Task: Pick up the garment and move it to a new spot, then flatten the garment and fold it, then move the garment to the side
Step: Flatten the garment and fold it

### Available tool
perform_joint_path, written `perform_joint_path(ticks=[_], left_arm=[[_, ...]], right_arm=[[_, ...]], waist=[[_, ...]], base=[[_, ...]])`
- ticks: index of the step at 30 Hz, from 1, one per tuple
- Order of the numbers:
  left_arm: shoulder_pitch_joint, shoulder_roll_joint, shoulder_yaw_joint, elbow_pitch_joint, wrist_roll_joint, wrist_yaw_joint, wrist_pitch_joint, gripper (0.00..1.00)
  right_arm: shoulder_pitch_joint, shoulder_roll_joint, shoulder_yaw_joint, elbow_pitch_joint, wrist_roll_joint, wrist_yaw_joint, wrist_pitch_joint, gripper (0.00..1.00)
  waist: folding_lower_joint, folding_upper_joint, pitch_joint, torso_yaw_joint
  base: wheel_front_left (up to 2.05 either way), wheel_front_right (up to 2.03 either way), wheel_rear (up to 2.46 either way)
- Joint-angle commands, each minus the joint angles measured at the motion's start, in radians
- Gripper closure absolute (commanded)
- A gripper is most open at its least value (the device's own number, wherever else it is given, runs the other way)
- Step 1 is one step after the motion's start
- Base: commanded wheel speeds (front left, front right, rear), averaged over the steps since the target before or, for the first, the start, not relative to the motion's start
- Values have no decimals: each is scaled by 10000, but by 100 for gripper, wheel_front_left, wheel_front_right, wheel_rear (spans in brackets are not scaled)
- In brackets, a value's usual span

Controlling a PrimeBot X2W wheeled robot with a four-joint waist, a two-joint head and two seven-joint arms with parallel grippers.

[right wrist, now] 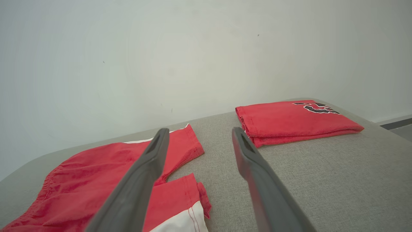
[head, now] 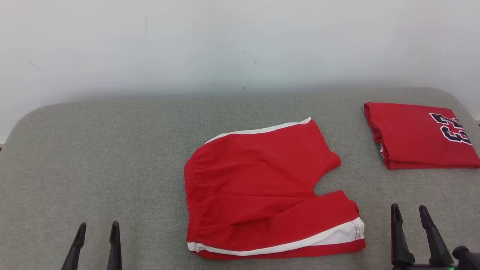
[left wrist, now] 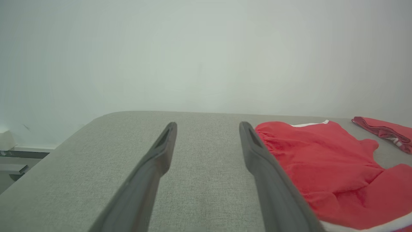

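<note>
The red shorts [head: 262,187] are lying spread flat between the two grippers, touching neither. The left gripper [head: 98,224] is hanging released and empty, with the shorts to its right. The right gripper [head: 408,207] is gaping empty too, with one folded red jersey [head: 420,137] lying ahead of it. A grey padded surface [head: 112,150] is carrying both garments, a white wall [head: 225,45] rising behind. The left wrist view is catching a pale ledge [left wrist: 13,154] off the surface's edge.
</note>
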State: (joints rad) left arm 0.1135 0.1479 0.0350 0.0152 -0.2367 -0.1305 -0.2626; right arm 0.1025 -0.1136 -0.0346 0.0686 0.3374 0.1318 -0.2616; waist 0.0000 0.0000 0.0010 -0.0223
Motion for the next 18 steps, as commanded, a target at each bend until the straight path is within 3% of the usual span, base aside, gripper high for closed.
perform_joint_path(ticks=[1, 18], left_arm=[[220, 18, 83, 8, 104, 23, -28, 0], [557, -82, 39, 220, 187, 6, -28, 0]], right_arm=[[174, 31, -32, -75, -99, -27, -44, 0], [514, -303, 111, 205, -301, -27, -44, 0]], waist=[[0, 0, -36, 0], [0, 0, -35, 183]], base=[[0, 0, 0], [0, 0, 0]])
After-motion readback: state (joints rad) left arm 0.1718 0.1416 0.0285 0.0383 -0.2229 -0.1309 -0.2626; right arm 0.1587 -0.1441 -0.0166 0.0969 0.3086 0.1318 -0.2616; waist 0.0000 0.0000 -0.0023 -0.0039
